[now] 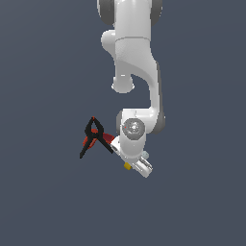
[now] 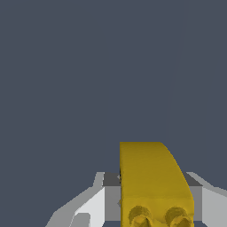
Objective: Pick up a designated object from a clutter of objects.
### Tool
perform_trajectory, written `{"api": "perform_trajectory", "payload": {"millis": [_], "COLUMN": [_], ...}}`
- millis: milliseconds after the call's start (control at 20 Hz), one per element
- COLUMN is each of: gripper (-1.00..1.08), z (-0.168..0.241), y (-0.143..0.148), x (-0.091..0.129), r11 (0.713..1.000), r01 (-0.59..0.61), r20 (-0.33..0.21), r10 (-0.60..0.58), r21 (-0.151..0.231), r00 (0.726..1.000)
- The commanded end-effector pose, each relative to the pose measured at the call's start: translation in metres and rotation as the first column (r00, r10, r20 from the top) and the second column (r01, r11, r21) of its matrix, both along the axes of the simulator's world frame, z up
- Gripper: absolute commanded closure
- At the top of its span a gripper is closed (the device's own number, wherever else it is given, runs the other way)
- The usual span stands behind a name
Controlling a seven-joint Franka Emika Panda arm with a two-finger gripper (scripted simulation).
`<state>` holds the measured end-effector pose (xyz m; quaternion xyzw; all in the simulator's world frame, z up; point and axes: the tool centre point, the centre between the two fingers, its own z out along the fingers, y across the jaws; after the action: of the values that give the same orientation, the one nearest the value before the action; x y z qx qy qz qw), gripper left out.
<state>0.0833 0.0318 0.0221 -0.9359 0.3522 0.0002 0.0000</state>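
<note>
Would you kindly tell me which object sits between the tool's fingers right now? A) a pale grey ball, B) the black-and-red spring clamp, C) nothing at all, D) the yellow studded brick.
D: the wrist view shows the yellow studded brick filling the gap between the tool's fingers, while in the exterior view the black-and-red spring clamp lies apart, on the exterior view's left of the arm.

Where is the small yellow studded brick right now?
The small yellow studded brick sits between the hand's fingers, in the lower middle of the wrist view; in the exterior view it peeks out beside the hand, to the right of the black-and-red spring clamp.
</note>
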Motion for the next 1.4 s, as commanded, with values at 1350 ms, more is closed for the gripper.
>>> {"api": "perform_trajectory", "payload": {"millis": [1350], "gripper": [1.08], "z": [0.154], "y": [0.055], "x": [-0.003], "r11": [1.0], "r01": [0.001], "r20": [0.001], "r10": [-0.001], "r21": [-0.001], "r00": [1.0]}}
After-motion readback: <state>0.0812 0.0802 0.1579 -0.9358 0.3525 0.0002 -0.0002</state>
